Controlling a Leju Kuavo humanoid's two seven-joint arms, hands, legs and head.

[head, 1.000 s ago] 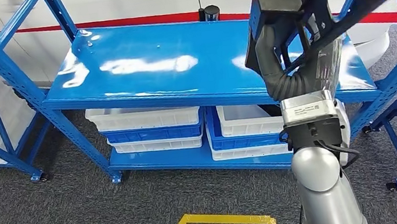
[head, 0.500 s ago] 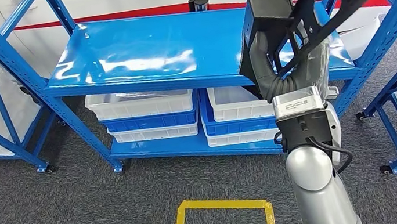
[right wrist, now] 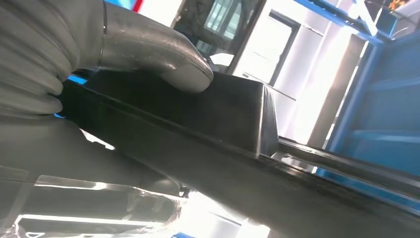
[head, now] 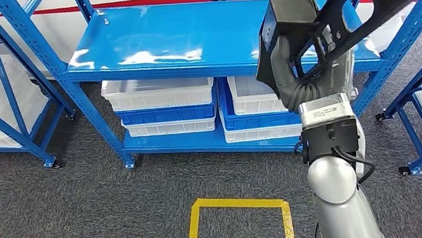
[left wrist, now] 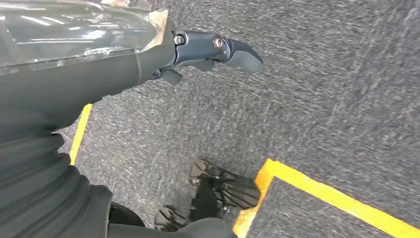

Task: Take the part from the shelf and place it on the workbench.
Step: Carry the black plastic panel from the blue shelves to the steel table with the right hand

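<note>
Blue steel workbench (head: 172, 40), glossy top, stands ahead of the robot on grey carpet (head: 86, 223). White and blue plastic bins (head: 163, 104) are stacked on its lower shelf. Yellow tape outline (head: 236, 205) lies on the carpet close to the robot.

Right arm: silver forearm rises near vertical from the lower edge of the head view, grey ribbed wrist cover above it. Right hand (head: 291, 67) is raised in front of the workbench's right end, clenched around the long black moulded plastic part (head: 336, 8). In the right wrist view the thick grey thumb (right wrist: 163, 52) presses on the flat face of the part's blocky end; the other fingers are hidden behind the part.

Part: held in the air above and just before the bench's right edge, not touching it. Long axis slants, the blocky end low beside the thumb, the open-frame bar climbing away up and to the right past the picture's corner.

Left hand (left wrist: 148, 54): hangs over the carpet, dark fingers (left wrist: 218, 49) extended and slack, holding nothing. Yellow tape is on the floor below the fingertips.
</note>
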